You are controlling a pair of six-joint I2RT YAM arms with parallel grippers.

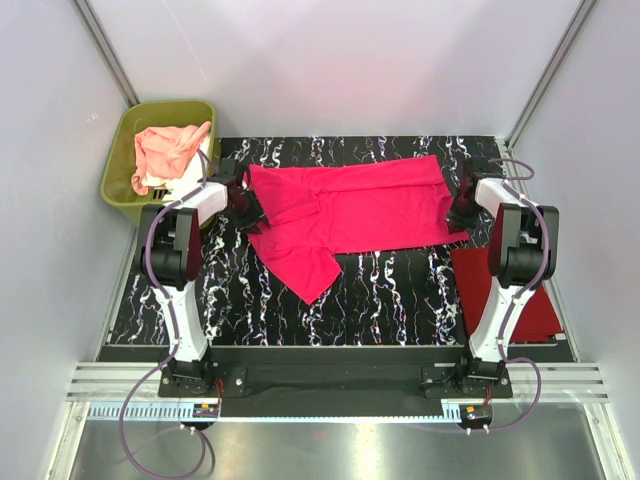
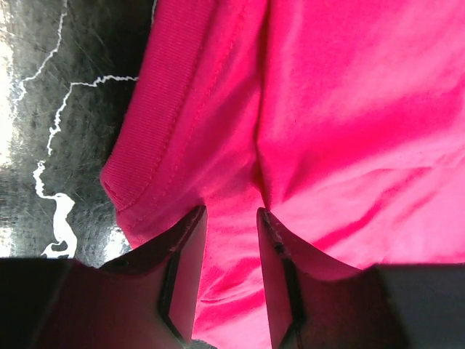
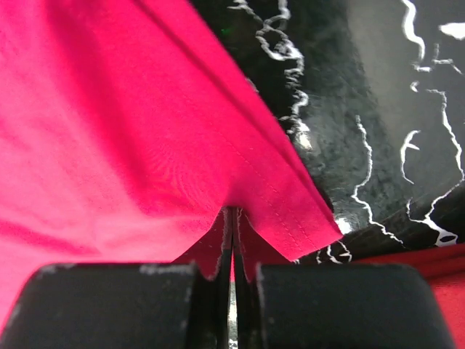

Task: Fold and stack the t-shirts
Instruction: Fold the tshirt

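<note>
Black marbled surface [image 1: 400, 290] carries the pink t-shirt [image 1: 360, 205], partly folded with its long axis running side to side between the two grippers. At the shirt's right hem corner the right gripper [image 3: 232, 212] is clamped on the cloth. At its collar end the left gripper [image 2: 231, 212] stands partly apart, astride the fabric and seemingly not pinching it.

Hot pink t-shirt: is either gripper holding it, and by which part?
Right gripper pinches the hot pink t-shirt at a hemmed corner. Left gripper straddles cloth near the ribbed edge; grip unclear.
</note>
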